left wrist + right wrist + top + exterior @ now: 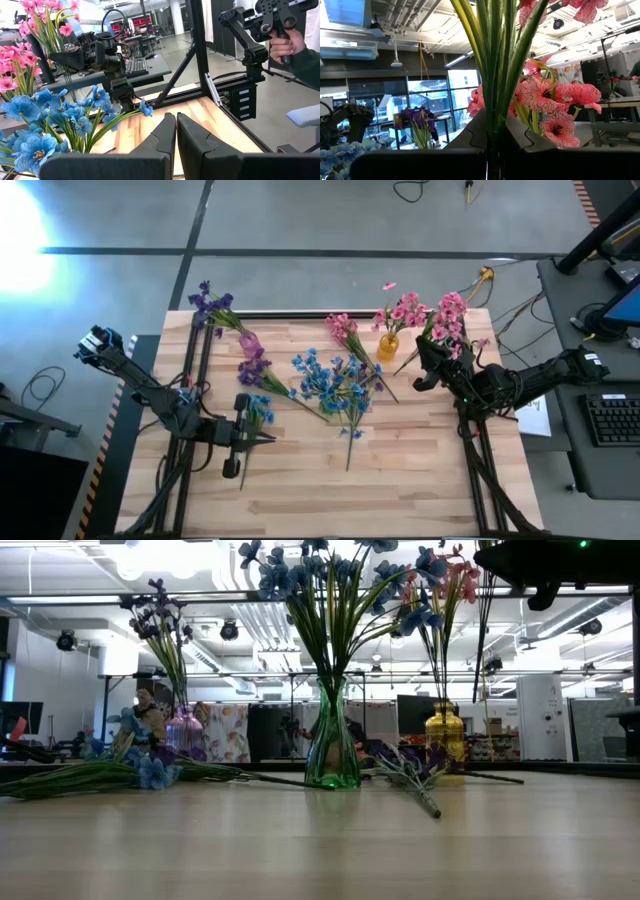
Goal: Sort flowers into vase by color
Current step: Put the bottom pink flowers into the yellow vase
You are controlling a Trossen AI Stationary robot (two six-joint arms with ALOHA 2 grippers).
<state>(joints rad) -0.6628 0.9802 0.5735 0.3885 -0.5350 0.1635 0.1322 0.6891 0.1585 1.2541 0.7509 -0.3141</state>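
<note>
Pale wooden planks make up the counter (pixel 400 480), which stands on a grey floor inside a black frame, with a desk and keyboard (pixel 612 420) off to one side. Both arms reach in over it.

The right hand (pixel 430 365) is raised over the far part of the counter, closed on a pink flower sprig (pixel 495 60); the right wrist view shows the green stems pinched between its fingers (pixel 470 132), running upward with pink blossoms beside and above. Just beside this hand stands an amber vase (pixel 388 345) already holding pink blossoms. More pink flowers (pixel 345 332) lie on the counter beyond that vase, away from the hand.

The left hand (pixel 262 439) is raised over the near part of the counter, its fingers (pixel 165 135) pressed together with nothing between them. Just ahead of it stands a green glass vase (pixel 332 750) filled with blue flowers (pixel 335 385), and a few blue blossoms lie next to the hand. Farther from it, toward the counter's far corner, a purple vase (pixel 184 730) holds purple flowers (pixel 212 305), with another purple sprig (pixel 252 370) lying between that vase and the blue cluster.

Beyond the counter, the left wrist view catches a person's hand (pixel 282 47) gripping a black rig.
</note>
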